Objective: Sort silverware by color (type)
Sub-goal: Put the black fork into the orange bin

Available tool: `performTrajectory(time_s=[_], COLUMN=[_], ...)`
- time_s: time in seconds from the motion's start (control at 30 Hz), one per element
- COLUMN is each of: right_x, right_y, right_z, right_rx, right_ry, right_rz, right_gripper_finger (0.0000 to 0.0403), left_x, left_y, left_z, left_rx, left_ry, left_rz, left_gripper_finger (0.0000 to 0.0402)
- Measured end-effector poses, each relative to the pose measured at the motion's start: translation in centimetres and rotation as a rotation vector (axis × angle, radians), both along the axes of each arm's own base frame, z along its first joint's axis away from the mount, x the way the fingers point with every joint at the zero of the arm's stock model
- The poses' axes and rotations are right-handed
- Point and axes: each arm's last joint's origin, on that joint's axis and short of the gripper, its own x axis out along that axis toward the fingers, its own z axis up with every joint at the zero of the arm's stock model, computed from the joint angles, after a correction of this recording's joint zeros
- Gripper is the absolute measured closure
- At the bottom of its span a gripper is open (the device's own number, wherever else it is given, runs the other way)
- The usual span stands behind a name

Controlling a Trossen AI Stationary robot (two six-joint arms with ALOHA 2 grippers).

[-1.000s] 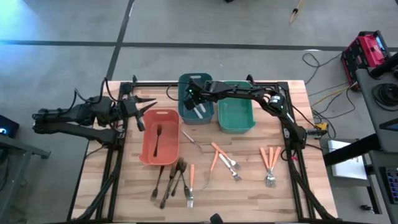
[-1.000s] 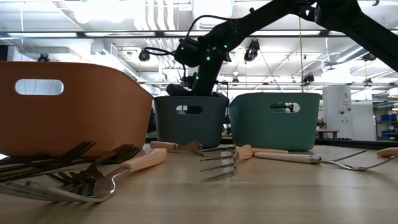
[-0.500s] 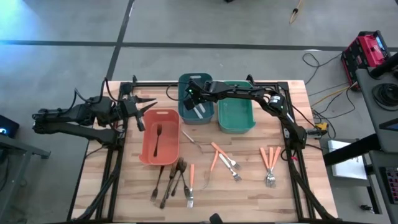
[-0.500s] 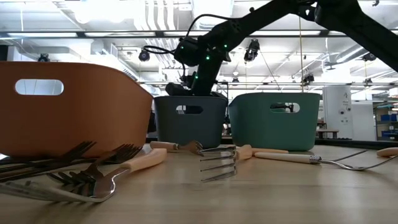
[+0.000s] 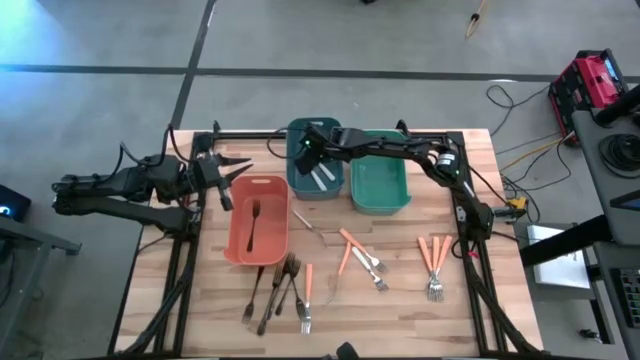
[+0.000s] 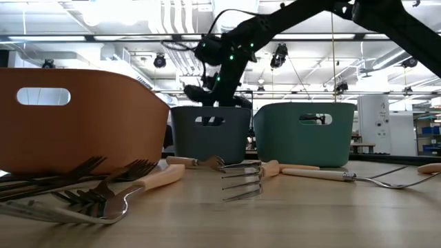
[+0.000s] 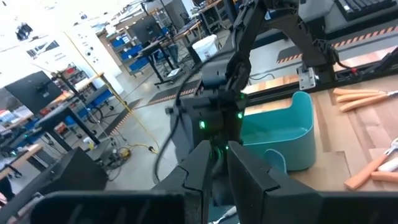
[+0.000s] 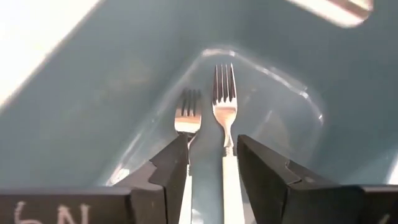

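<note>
My right gripper [image 5: 308, 152] hangs open over the blue bin [image 5: 300, 130], pointing slantwise down into it. Two white-handled forks [image 8: 224, 106] lie side by side on the bin's floor below its fingers, which touch neither. A dark fork [image 5: 253, 225] lies in the salmon bin [image 5: 240, 250]. On the table lie dark forks [image 5: 280, 290], orange-handled pieces [image 5: 350, 250] and a further orange-handled group [image 5: 435, 255]. My left gripper [image 5: 238, 170] waits shut above the table by the salmon bin's far end, with nothing in it.
The green bin [image 5: 380, 205] stands right of the blue one, along the far edge. A lone silver fork [image 5: 310, 225] lies between the salmon bin and the orange-handled pieces. Bare wood lies at the table's near right and near left.
My right gripper has opened over the blue bin and let go of a white-handled fork, which now lies on the bin's floor beside the other one.
</note>
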Motion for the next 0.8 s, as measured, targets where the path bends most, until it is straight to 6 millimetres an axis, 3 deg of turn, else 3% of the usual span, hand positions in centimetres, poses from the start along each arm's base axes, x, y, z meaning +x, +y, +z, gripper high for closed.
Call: performTrajectory(time_s=[0.17, 0.37, 0.6, 0.8], right_x=[-0.4, -1.5, -3.6, -6.0], right_y=[0.7, 2.8, 6.8, 11.0], right_z=[2.3, 6.7, 12.3, 14.9], right_rx=[-0.05, -0.145, -0.248, -0.287], right_ry=[-0.016, -0.042, -0.085, -0.099], right_rz=[0.066, 0.193, 0.346, 0.469], right_gripper_finger=[0.027, 0.0278, 0.029, 0.0302], left_x=[0.4, 1.4, 3.0, 4.7], left_y=[0.0, -0.1, -0.2, -0.8], left_z=[-0.2, -0.7, -1.6, -3.0], left_rx=[-0.048, -0.143, -0.34, -0.561], left_ry=[-0.008, -0.014, -0.043, 0.019], left_rz=[0.006, 0.021, 0.054, -0.05], left_gripper_finger=[0.0365, 0.0365, 0.0365, 0.0365])
